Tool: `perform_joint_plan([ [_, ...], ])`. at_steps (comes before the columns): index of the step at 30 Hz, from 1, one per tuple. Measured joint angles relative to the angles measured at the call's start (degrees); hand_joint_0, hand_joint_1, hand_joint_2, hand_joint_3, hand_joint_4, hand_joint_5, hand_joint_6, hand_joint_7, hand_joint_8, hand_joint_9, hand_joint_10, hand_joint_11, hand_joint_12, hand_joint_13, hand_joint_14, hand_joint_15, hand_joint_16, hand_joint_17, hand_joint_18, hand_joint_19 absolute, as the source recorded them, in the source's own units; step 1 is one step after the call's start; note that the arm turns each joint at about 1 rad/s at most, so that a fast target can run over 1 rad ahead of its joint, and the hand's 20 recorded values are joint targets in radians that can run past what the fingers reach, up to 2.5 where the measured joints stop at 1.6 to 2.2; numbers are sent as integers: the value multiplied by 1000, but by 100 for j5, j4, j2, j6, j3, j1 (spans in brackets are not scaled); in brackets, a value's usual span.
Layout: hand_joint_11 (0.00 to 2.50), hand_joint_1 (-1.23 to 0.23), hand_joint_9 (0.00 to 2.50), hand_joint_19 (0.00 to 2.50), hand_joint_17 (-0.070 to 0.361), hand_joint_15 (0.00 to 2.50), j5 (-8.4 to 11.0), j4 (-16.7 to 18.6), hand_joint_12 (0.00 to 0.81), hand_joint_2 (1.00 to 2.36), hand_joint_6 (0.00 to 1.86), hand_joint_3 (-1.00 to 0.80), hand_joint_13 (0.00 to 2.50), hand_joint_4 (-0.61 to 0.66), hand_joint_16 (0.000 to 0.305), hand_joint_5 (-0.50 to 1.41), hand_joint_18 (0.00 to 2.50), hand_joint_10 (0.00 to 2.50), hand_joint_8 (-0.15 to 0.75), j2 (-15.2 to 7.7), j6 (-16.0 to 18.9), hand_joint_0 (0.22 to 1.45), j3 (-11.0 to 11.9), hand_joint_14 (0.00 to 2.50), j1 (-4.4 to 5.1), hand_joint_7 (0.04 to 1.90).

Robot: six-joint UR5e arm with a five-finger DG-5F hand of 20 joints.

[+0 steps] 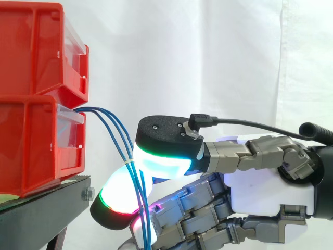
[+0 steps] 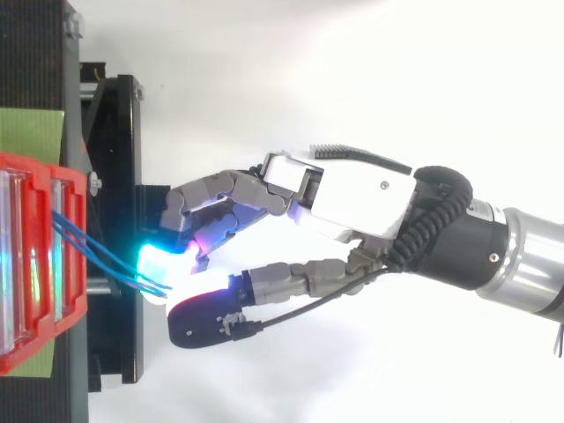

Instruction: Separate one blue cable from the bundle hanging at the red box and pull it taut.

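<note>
Three light, bendy cables point(image 1: 125, 151) hang from the box point(image 1: 31, 146) toward 5 o'clock; the hand point(image 1: 260, 187) pinches them midway, a good spot.

You could not follow the blue cables point(image 1: 123, 141) to their ends. The side view's bottom edge cut them off, and from above they vanished into the glare at the hand point(image 2: 352, 198). The red bins point(image 1: 36, 99) on the stand point(image 1: 49, 202) ran off the left edge, but you could see where the cables left the lower one.
</note>
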Motion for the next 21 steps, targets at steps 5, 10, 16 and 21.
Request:
perform_joint_plan([
  [5,782,-670,855,613,110,476,-3,8,356,1032,881,-60,684,84,49,-222,601,23,295,-3,-6,628,0,18,17,929],
  [10,880,-669,927,629,110,501,-8,14,361,1031,904,4,726,65,49,-217,619,24,312,-2,-7,627,0,19,21,940],
  [16,1051,-682,1008,655,109,607,-18,15,358,1030,906,-27,826,92,48,-217,654,29,319,-2,-5,630,0,23,26,946],
  [21,1074,-684,1038,652,109,628,-19,17,360,1019,881,-291,851,130,49,-221,663,25,322,-1,99,597,0,24,26,973],
])
